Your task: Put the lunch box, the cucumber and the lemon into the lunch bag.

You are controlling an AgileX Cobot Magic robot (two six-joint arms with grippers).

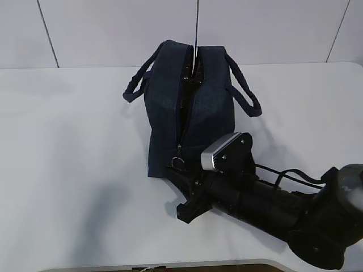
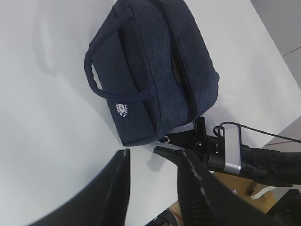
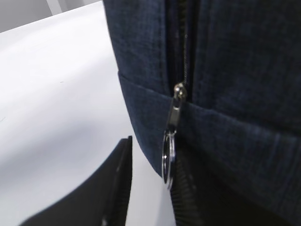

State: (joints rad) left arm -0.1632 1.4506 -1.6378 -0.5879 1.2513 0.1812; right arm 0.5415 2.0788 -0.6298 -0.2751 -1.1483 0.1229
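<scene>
Behind right claw [image 3: 150, 188], lunch bag [image 1: 190, 107] ring pull [image 3: 168, 157] partly hidden.

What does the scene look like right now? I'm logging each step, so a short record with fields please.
bag: dark navy lunch bag standing on the white table
zipper: open down to the near end, ring pull hanging low
right gripper: at the ring pull, jaws either side, grip unclear
left gripper: open, holding nothing, apart from the bag
food items: none in sight
</scene>
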